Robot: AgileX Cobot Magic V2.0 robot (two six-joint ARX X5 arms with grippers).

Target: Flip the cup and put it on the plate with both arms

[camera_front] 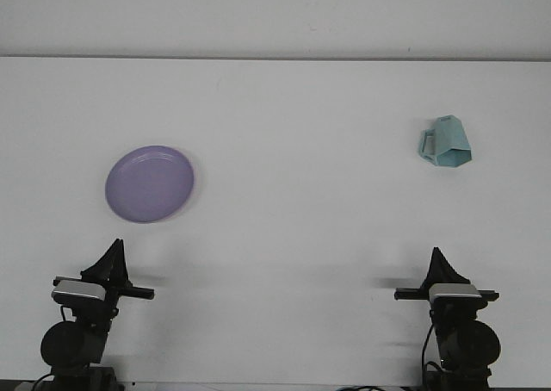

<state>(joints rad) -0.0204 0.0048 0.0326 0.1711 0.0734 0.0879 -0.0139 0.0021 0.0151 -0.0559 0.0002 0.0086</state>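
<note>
Plainly, neither claw holds anything: the left gripper (113, 255) and the right gripper (441, 263) each show as a dark pointed wedge with the finger tips drawn together, so both read as closed and empty. Both arms sit low at the near edge of the white table (284, 115), folded back over their bases, wrists level and tips aimed forward — well apart from everything they must handle. Out from the right gripper, far ahead and slightly to its right, the pale teal cup (446, 142) lies tipped, its handle toward the left and its dark end facing the camera; whether that end is the mouth or the base I cannot tell. Ahead of the left gripper, much nearer, lies the flat purple plate (150, 183), bare. The risks I judge from here: the cup's slanted, faceted walls could slip from a pinch made off-centre, a closed claw arriving unopened would shove it away, and the long carry across the table — likely a handover between arms — could drop it.
</note>
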